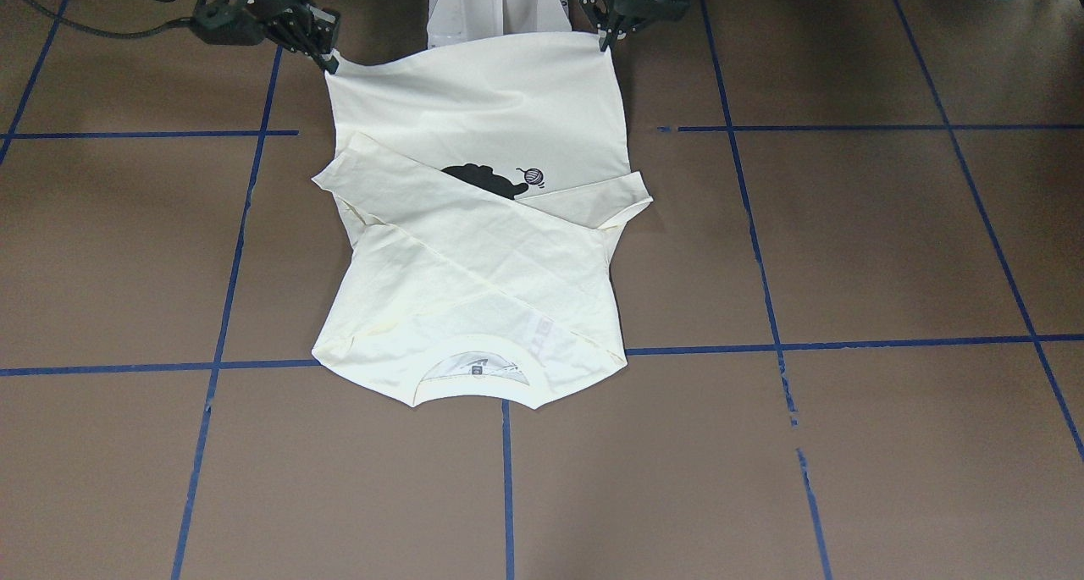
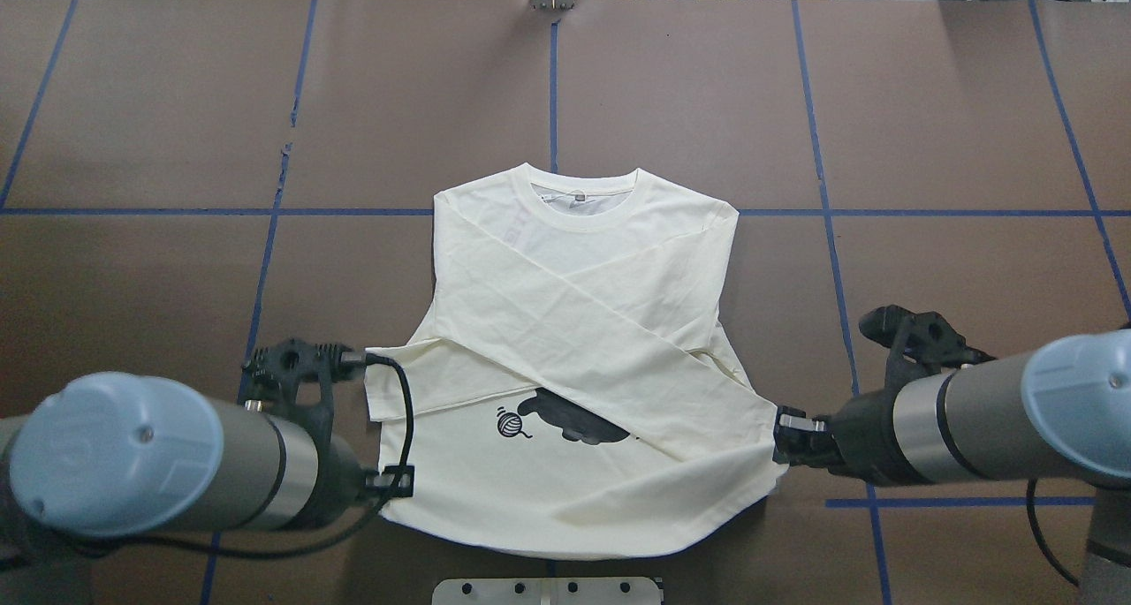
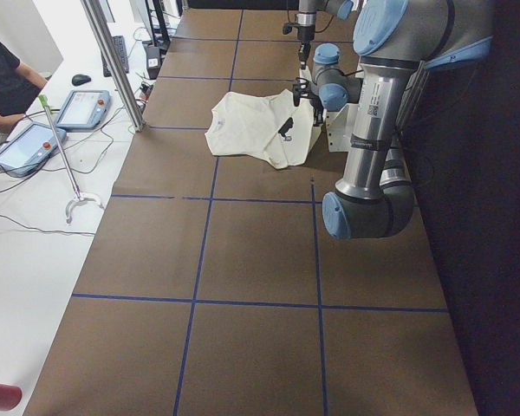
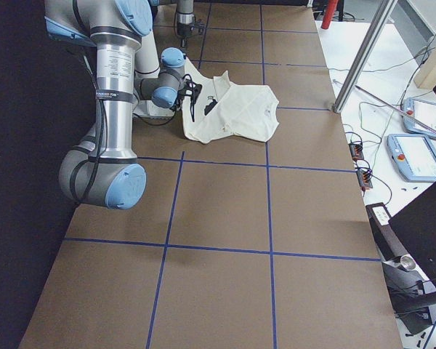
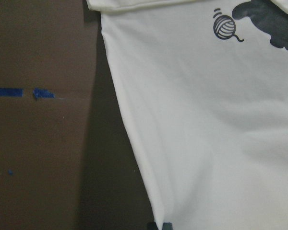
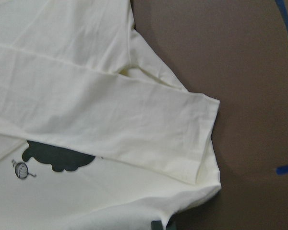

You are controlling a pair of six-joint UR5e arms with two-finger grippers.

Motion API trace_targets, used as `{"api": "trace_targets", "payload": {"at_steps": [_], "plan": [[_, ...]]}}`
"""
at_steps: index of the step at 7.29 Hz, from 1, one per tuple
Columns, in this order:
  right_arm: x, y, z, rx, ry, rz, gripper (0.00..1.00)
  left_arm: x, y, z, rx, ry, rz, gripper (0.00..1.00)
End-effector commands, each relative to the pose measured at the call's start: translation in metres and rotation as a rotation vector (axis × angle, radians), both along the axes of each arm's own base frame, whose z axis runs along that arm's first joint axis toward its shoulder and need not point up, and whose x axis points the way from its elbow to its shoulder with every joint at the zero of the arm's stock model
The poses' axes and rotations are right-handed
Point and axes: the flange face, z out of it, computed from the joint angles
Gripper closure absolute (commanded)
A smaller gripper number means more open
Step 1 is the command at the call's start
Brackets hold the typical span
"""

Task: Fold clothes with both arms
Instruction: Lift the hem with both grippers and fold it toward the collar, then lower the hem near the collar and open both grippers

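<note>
Two claws, one hem corner each: left claw (image 2: 395, 481) sits at the shirt (image 2: 495, 287) corner at lower left of the overhead view, right claw (image 2: 781, 437) at lower right. Both look clamped on cloth, since in the wrist views the fabric runs right down to the fingertips.

The shirt's collar end lies mid-table (image 2: 159, 119), its hem end held up in the air, print side up. Its long axis runs from the hem (image 2: 565, 548) at frame bottom, by the robot base, up to the collar (image 2: 583, 202) at upper centre. So the collar is straight ahead of both claws, and each arm is equally near its own corner.

We judge the next move is to carry the hem fwd over the sleeves (image 2: 618, 358) toward the collar, keeping the corners level.

The cloth is cream, soft and lightly creased, w/ a ribbed collar. The sleeves cross the chest and half cover the black cat print (image 2: 574, 415). The table is matte brown w/ a blue tape grid (image 2: 553, 84).
</note>
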Motion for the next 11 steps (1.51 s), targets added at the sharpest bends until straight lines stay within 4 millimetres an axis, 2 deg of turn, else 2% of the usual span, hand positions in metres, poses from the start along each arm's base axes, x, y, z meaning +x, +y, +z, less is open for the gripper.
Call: {"api": "trace_targets", "payload": {"at_steps": [1,2,4,5,6,7,8,9,10,11], "plan": [[-0.022,-0.07,0.005,0.005,0.018,0.095,1.0,-0.016,-0.08,0.005,0.069,-0.029,-0.048,1.0],[-0.02,-0.09,0.015,0.038,0.046,0.106,1.0,-0.021,-0.094,0.009,0.083,-0.041,-0.062,1.0],[0.003,-0.126,0.03,0.036,0.069,0.134,1.0,-0.024,-0.107,0.013,0.084,-0.052,-0.081,1.0],[0.019,-0.147,0.026,0.048,0.052,0.131,1.0,-0.026,-0.12,0.007,0.09,-0.041,-0.104,1.0],[0.033,-0.171,0.032,0.025,0.052,0.144,1.0,-0.02,-0.139,0.003,0.084,-0.046,-0.123,1.0],[0.027,-0.2,0.023,0.032,0.048,0.162,1.0,-0.017,-0.172,0.0,0.093,-0.05,-0.154,1.0],[0.016,-0.228,0.012,0.033,0.047,0.181,1.0,-0.013,-0.211,0.01,0.084,-0.049,-0.184,1.0],[0.008,-0.259,0.012,0.023,0.062,0.203,1.0,-0.003,-0.258,0.029,0.108,-0.059,-0.203,1.0],[0.006,-0.286,0.027,0.026,0.101,0.204,1.0,0.005,-0.291,0.06,0.13,-0.055,-0.22,1.0],[0.001,-0.305,0.05,0.015,0.144,0.197,1.0,0.02,-0.309,0.091,0.141,-0.046,-0.226,1.0]]}}
